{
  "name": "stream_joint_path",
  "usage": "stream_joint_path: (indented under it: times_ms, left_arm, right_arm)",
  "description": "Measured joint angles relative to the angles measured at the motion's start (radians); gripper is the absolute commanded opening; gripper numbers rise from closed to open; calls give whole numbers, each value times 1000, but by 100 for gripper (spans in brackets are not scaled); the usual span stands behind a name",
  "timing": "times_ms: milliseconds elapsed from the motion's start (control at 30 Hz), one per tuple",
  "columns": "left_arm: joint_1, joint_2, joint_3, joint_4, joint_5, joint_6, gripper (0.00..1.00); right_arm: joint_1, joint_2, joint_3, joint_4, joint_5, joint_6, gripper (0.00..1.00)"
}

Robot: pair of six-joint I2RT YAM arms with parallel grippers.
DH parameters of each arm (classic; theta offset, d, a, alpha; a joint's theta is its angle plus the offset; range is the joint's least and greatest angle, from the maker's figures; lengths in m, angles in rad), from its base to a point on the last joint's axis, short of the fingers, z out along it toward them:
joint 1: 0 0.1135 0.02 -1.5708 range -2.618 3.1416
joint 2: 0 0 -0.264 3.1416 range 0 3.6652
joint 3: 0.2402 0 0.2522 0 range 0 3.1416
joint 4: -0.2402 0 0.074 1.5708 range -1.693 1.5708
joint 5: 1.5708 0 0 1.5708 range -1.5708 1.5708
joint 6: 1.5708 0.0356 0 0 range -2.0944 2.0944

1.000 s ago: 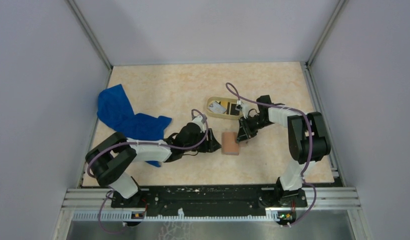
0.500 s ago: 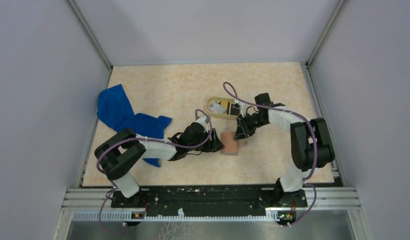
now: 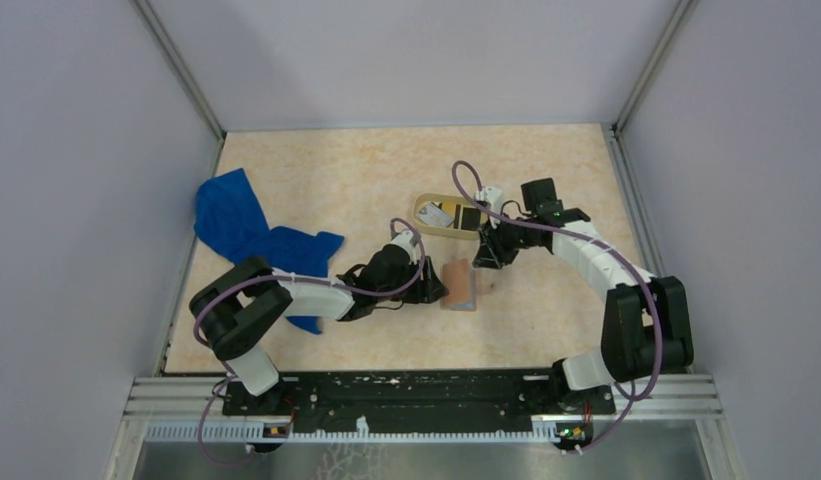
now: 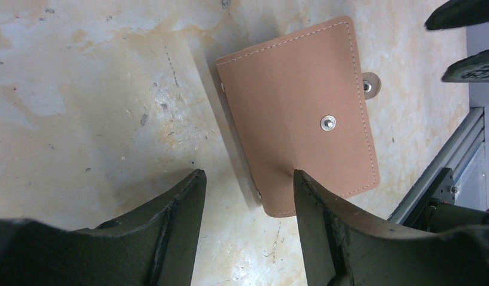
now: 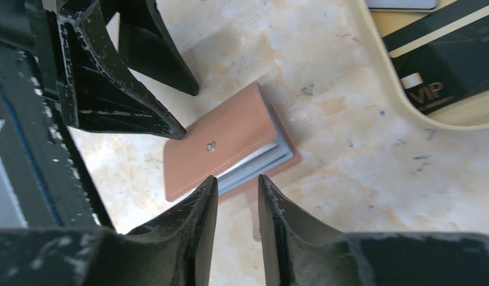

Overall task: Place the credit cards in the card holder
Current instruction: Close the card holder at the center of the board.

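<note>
Left pincer [image 4: 248, 174] is gaping wide at the card holder [image 4: 295, 107]. Right pincer [image 5: 237, 179], narrow and empty, is needing to widen for the black card [image 3: 468, 217] at the holder's twelve o'clock.

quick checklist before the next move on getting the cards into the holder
1. tan leather card holder open enough to take a card: not ok, it lies almost shut, only grey inner edges showing.
2. left tool open: ok, jaws apart, one finger at the holder's edge.
3. left tool pinning the holder: cannot tell.
4. right tool empty: ok, narrow gap, nothing between the fingers.
5. black VIP card lying in the oval beige tray: ok.
6. light grey card in the tray: ok.
</note>
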Motion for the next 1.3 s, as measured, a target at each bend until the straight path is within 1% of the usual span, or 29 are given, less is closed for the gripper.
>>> stream_joint_path:
  times_ms: [100, 233, 400, 500, 700, 1067, 1133, 1300]
  left_arm:
    - [0, 6, 15, -18, -16, -1, 60]
    - [-2, 24, 50, -51, -39, -4, 59]
    - [-11, 57, 116, -112, -80, -13, 56]
    - [-22, 77, 148, -137, -105, -20, 54]
    - [-36, 86, 161, -148, -134, -33, 54]
    - [-51, 86, 161, -150, -162, -48, 52]
    - [-54, 86, 161, -150, -164, -50, 51]
    - [-63, 82, 140, -122, -163, -65, 50]
  right_arm:
    - [0, -24, 0, 0, 59, -19, 41]
    - [0, -8, 0, -11, 122, -21, 47]
    - [-16, 48, 3, -40, 190, -23, 47]
    - [-39, 85, 5, -76, 211, -36, 45]
    - [-47, 159, 34, -145, 225, -62, 36]
    - [-47, 209, 64, -223, 191, -86, 2]
    - [-47, 209, 70, -236, 175, -91, 0]
    - [-44, 208, 76, -242, 158, -92, 0]
